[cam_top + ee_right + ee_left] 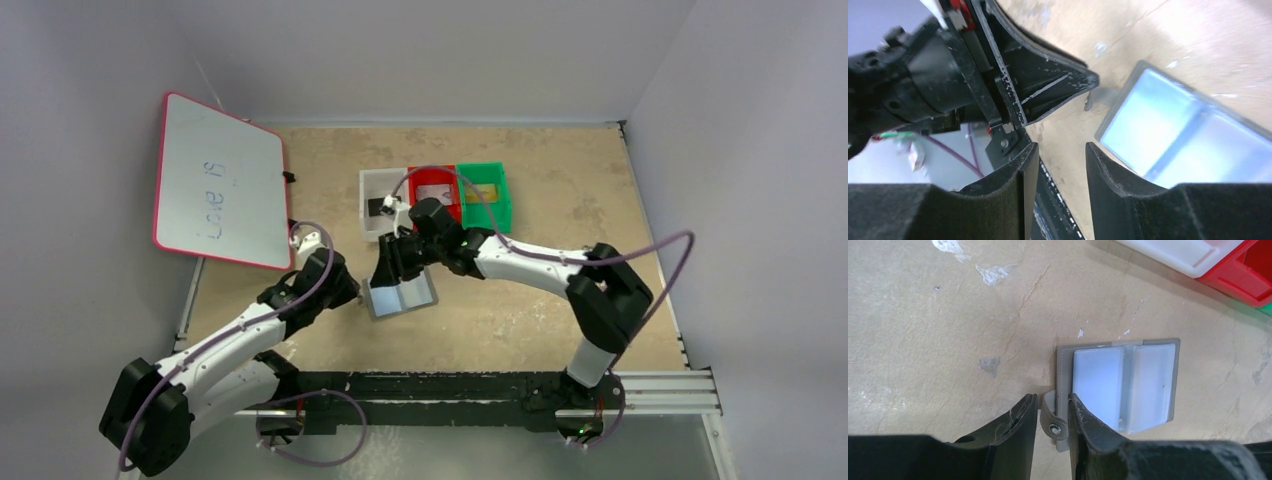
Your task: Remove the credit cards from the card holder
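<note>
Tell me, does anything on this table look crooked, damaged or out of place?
The whiteboard sits askew, tilted and overhanging the left edge of the table. The table's surface is cracked, with chipped white patches. The card holder lies open and flat, and nothing is spilled.

We take this for a robotics lab cell: 2 cabled arms (530,262) bolted to an aluminium rail (660,385), a scuffed tan table (560,200) boxed in by plain grey walls (450,50), and a whiteboard (220,180) propped aside.

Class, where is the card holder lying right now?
Top view: the card holder lies open centrally, just below the white tray, with the left gripper at its left edge and the right gripper at its far edge.
</note>
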Robot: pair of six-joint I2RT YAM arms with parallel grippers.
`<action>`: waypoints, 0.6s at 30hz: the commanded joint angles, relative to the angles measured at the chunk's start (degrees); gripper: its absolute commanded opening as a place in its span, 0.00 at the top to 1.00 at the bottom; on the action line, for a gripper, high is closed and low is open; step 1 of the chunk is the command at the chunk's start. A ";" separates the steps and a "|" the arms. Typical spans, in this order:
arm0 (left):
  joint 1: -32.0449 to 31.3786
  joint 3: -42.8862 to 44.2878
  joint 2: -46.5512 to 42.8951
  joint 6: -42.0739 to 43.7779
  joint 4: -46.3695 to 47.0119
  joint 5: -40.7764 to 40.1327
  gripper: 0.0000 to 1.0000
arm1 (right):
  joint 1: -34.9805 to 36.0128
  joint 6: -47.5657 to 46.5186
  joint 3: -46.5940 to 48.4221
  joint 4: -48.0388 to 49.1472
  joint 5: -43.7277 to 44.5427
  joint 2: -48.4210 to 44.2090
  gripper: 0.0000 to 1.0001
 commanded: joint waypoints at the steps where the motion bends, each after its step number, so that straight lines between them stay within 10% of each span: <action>1: -0.08 1.09 -2.61 -0.89 -1.60 -3.72 0.71 | -0.16 -0.12 0.88 -7.04 22.55 -9.78 0.56; 4: -0.08 1.31 -2.16 -0.21 -0.96 -2.68 0.69 | -1.69 3.83 -2.30 -10.78 31.38 -11.98 0.49; 18: -0.07 -0.49 5.90 1.27 8.44 8.18 0.57 | -4.38 6.98 -7.28 -8.12 19.82 -4.00 0.48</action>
